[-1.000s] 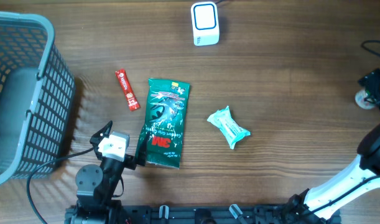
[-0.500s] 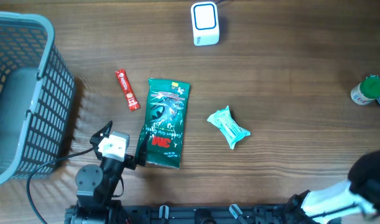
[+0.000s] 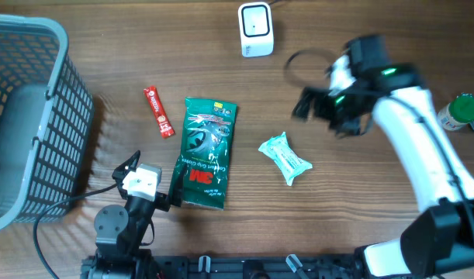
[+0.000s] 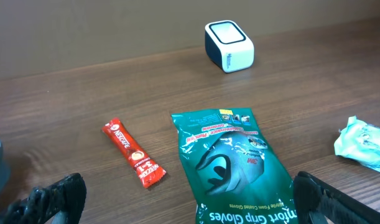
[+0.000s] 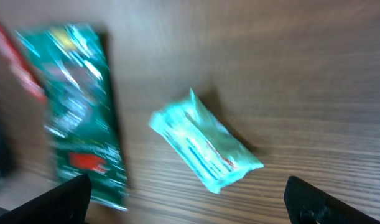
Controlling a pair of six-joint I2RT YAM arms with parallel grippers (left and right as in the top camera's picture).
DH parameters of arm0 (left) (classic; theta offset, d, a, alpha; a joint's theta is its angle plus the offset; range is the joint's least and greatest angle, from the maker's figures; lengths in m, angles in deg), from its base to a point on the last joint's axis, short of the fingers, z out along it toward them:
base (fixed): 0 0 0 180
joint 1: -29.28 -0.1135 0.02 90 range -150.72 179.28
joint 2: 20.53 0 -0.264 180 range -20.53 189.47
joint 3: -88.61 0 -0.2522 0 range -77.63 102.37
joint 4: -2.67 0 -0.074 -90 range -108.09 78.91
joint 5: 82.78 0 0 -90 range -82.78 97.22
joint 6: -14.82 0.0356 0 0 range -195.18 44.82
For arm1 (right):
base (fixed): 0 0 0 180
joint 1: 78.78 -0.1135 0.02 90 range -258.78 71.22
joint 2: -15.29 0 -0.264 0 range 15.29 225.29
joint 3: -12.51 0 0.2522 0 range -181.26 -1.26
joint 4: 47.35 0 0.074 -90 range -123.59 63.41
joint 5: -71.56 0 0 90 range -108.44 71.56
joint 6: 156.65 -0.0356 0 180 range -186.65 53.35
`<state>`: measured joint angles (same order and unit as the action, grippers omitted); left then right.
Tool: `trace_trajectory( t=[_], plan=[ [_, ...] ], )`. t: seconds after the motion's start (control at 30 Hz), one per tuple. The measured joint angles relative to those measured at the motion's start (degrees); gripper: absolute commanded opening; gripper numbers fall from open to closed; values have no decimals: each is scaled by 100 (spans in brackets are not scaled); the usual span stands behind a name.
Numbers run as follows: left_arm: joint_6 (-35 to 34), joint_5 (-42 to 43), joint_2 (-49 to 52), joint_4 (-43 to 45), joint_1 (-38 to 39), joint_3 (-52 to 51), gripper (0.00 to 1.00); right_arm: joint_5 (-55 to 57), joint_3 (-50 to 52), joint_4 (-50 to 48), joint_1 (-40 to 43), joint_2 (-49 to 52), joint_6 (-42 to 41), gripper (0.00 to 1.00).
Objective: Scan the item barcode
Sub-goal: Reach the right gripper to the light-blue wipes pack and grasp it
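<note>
White right arm [image 3: 411,132] extended, right claw [image 3: 311,106] agape near teal packet [image 3: 285,159]

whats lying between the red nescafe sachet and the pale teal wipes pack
The green 3M gloves packet lies between them, clear in the overhead view.

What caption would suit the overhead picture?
Open right gripper hovers by a teal packet; green glove pack and white scanner lie nearby.

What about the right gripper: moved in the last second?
Yes: the right gripper swung inward from the table's right edge toward the teal packet.
</note>
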<state>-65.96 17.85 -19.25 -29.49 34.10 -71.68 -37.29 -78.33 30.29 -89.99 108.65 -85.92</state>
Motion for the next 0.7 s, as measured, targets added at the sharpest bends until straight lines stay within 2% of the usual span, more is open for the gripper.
trace_trajectory(
  t=[0.1,0.17,0.3,0.33,0.4,0.47,0.57,0.6,0.7],
  plan=[
    [-2,0,0,0,0,0,100,636,763,-291,-872,127,212,100],
    [-2,2,0,-2,0,0,100,1086,848,-463,-1366,138,223,100],
    [0,0,0,-2,0,0,100,2699,848,-955,-2669,214,157,99],
    [0,2,0,0,0,0,100,3012,848,-990,-2820,308,157,97],
    [0,0,0,0,0,0,100,3480,848,-992,-2977,564,146,81],
    [0,0,0,0,0,0,100,3733,848,-994,-3001,901,142,72],
    [0,2,0,0,0,0,100,3991,844,-835,-3154,1541,68,71],
    [-2,0,0,0,0,0,100,4166,846,-664,-3427,1770,-66,71],
    [-2,2,0,-2,0,0,100,4457,846,-627,-3864,1821,-245,70]
  ],
)
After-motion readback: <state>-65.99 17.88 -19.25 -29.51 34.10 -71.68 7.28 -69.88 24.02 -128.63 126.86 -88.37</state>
